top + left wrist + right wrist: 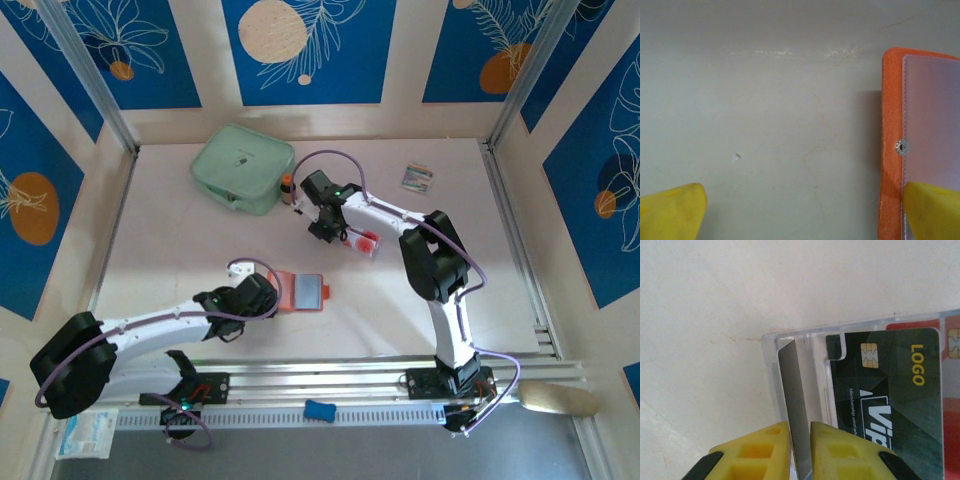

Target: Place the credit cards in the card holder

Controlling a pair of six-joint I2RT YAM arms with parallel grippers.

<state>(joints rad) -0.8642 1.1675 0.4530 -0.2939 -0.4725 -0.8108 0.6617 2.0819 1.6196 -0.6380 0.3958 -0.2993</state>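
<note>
Right wrist: grey credit card (790,385) edge-on, tight within right claw (799,431)

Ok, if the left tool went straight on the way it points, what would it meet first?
Probably the card holder: one finger of the open left tool overlaps its orange edge by the snap in the wrist view. Between the fingers lies bare table. Depth is unclear.

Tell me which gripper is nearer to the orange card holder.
Left. The left gripper stands open at the card holder's edge, one finger over it. The right gripper is farther off, pinching a grey card at the clear tray.
</note>
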